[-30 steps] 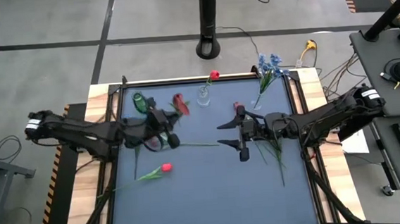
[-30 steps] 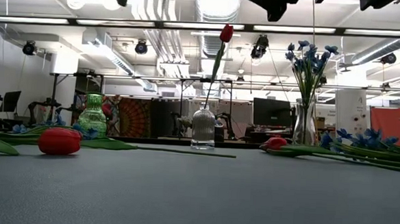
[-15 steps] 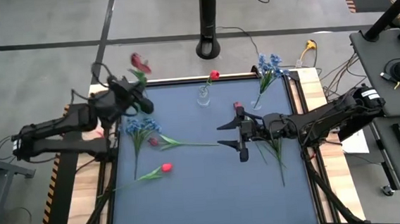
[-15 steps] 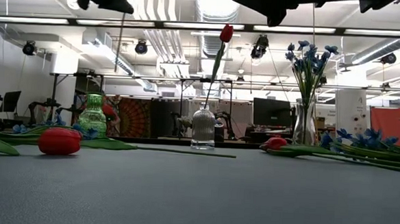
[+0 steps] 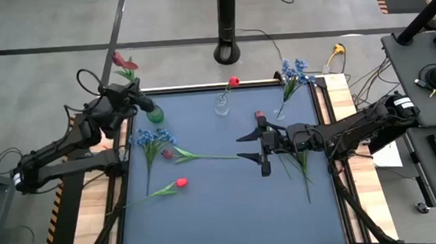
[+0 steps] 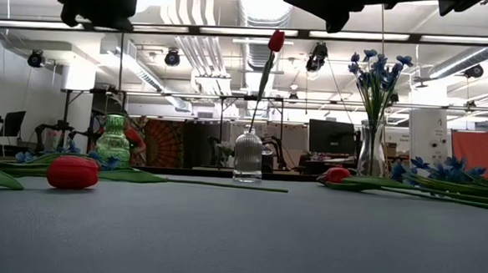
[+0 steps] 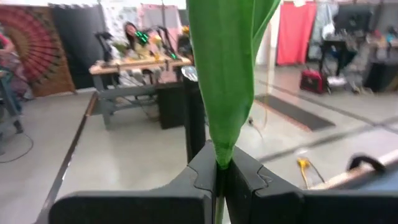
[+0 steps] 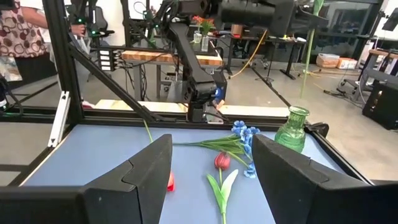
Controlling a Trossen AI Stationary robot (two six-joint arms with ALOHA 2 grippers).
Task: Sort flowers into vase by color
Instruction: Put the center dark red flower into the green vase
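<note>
The left gripper (image 7: pixel 221 168), clamped on a maroon flower (image 5: pixel 124 62), holds it above the green vase (image 5: pixel 154 114) at the table's far-left corner; next, seemingly, lowering the stem in. The right gripper (image 5: pixel 252 149) waits, spread open, mid-table.

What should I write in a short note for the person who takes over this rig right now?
Left hand: shut on a dark red flower by its green stem, raised above the green glass vase.
Right hand: open, waiting mid-table.
Done: one red tulip in the clear ribbed vase; blue blossoms in the tall clear vase.
Left: a red tulip, a blue bunch and more stems lie on the blue mat.
</note>
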